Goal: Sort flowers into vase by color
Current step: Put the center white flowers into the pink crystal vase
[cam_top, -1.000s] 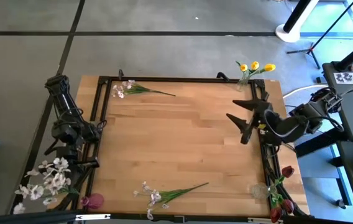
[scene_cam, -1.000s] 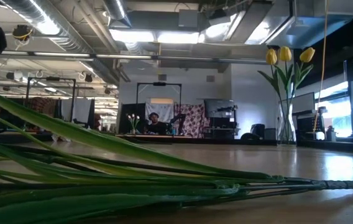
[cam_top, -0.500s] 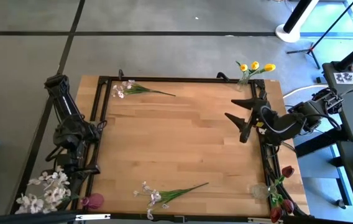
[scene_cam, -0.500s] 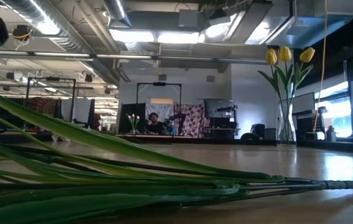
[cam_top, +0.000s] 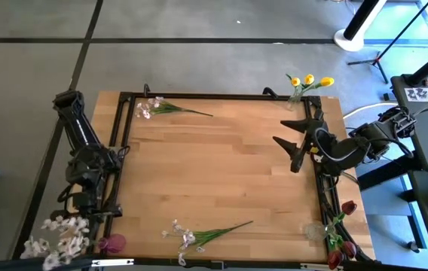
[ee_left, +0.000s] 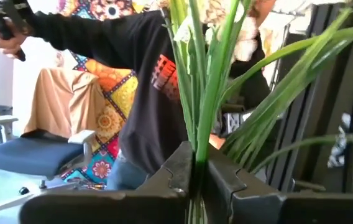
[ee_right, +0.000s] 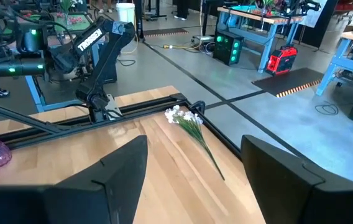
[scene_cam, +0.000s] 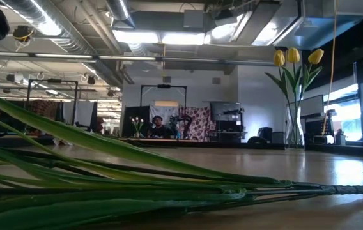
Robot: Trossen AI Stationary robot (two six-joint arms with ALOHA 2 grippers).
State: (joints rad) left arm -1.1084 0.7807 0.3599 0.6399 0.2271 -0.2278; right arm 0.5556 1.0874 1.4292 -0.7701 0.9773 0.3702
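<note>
- The left gripper (ee_left: 196,177) has its jaws clenched on a white blossom spray (cam_top: 59,235), stems pinched between them; the blooms hang just off the bench (cam_top: 214,173) corner, beside the pink vase (cam_top: 112,243), likely for insertion.
- The right gripper (cam_top: 295,144) waits with jaws released; yellow tulips (cam_top: 309,80) stand in a vase just beyond them.
- Two more sprays (cam_top: 199,235) lie unsorted on the bench.
</note>
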